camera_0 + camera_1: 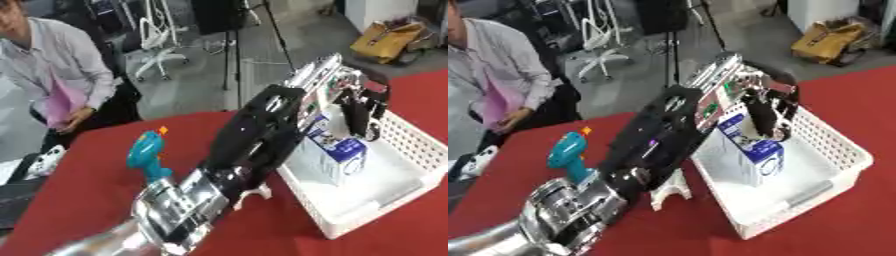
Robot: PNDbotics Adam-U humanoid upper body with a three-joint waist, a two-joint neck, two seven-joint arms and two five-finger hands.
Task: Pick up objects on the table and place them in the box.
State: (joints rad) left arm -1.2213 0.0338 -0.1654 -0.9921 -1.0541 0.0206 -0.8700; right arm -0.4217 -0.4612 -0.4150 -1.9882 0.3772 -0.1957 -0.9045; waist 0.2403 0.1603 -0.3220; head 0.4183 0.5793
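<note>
My left arm reaches from the lower left across the red table to the white basket. My left hand hangs over the basket with its fingers pointing down. They are above a blue and white carton that stands inside the basket. Whether they grip anything is hidden. A teal toy drill with an orange tip stands on the table left of my arm. A small white object lies on the cloth just under my forearm. My right hand shows in neither view.
The red cloth covers the table, and its far edge runs just behind the drill. A person sits beyond that edge at the far left. A white controller-like thing lies near the left edge. Chairs and a yellow bag are on the floor behind.
</note>
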